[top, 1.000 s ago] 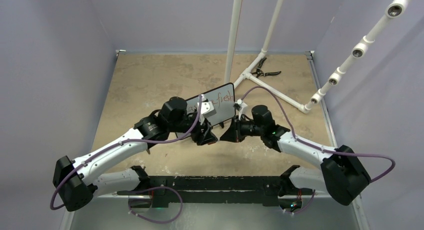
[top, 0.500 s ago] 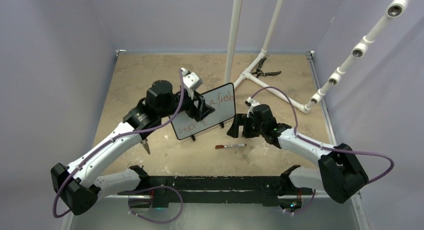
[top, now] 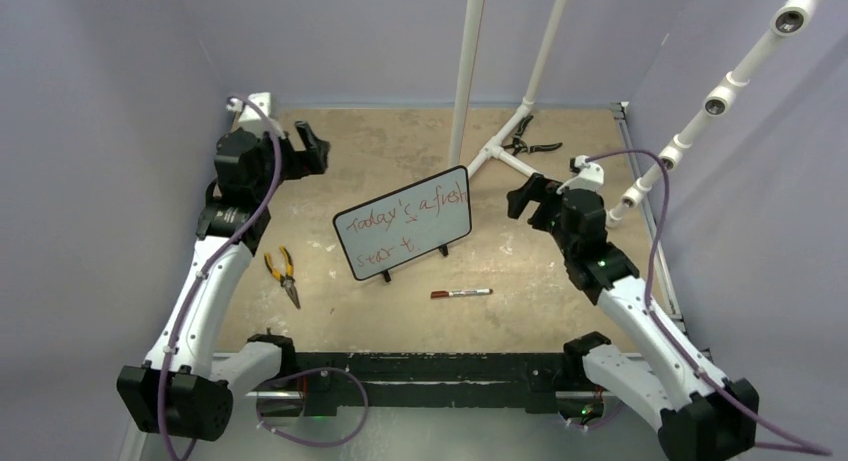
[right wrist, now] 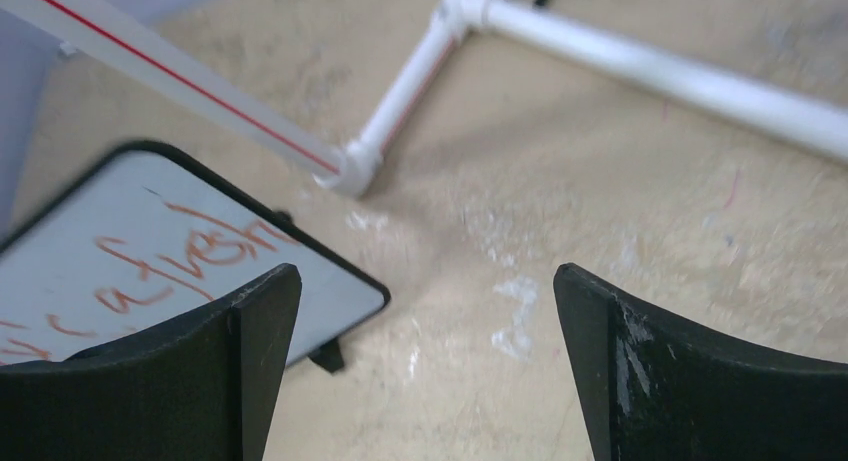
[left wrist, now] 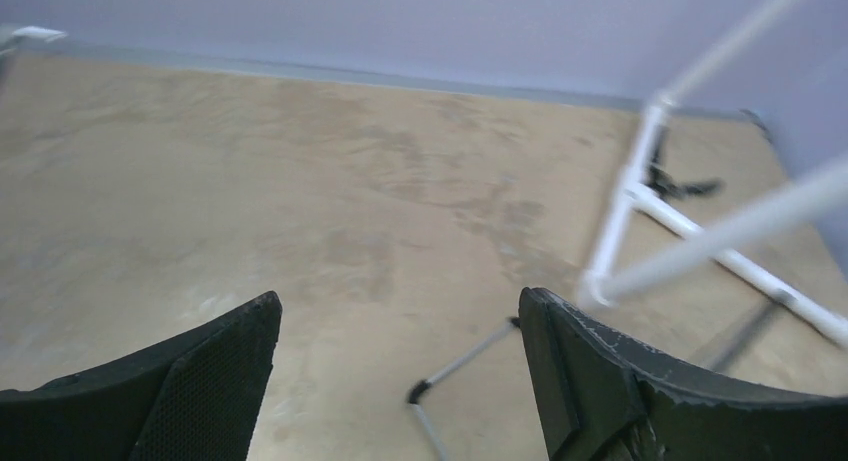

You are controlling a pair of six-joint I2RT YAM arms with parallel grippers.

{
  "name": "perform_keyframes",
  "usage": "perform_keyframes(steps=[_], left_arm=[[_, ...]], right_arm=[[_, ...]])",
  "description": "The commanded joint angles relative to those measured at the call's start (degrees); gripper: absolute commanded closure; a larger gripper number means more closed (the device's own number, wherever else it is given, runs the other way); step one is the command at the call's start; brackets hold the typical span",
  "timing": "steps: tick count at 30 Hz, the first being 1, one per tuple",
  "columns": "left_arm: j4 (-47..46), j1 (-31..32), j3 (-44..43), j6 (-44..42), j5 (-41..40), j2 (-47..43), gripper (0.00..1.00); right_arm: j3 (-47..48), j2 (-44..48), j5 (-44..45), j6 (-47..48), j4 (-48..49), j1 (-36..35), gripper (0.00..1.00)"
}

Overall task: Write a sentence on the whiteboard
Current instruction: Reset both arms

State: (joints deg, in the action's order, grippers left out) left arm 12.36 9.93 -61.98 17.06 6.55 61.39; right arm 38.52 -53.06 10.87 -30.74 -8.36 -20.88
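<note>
Red cursive is forming the sentence [top: 415, 203], reading "Today's a fresh / start", on the whiteboard [top: 440, 231], which is standing centrally, long axis running left to right. It is lying left of the right gripper [top: 524, 194], the nearer one, and near-right of the left gripper [top: 308, 149]. Both are gaping wide, holding nothing.

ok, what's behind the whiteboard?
Behind the whiteboard: table, a white pipe frame with its upright pole, and a black hand tool by the frame's far joint. The strip of table right behind the board, and its back face, are hidden.
</note>
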Motion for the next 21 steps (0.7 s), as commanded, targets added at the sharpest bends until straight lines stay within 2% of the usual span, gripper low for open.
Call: perform_keyframes(steps=[1,5,11,21], left_arm=[[-0.8,-6.4,5.2,4.0,-11.8,-4.9,0.13],[-0.8,-6.5,10.9,1.1,-19.6,-10.8,0.12],[-1.5,-6.5,16.5,-1.7,-19.4,-19.1,0.05],[-0.9,-6.5,16.1,-0.6,-21.0,-19.7,0.03]], right_arm=[[2.4,7.8,7.1,6.9,7.8,0.1,0.01],[-0.9,15.5,6.0,14.4,14.9,0.1,0.01],[-5.0,21.2,5.3,17.5,19.8,0.1,0.01],[-5.0,21.1,5.6,17.7,19.6,0.1,0.01]])
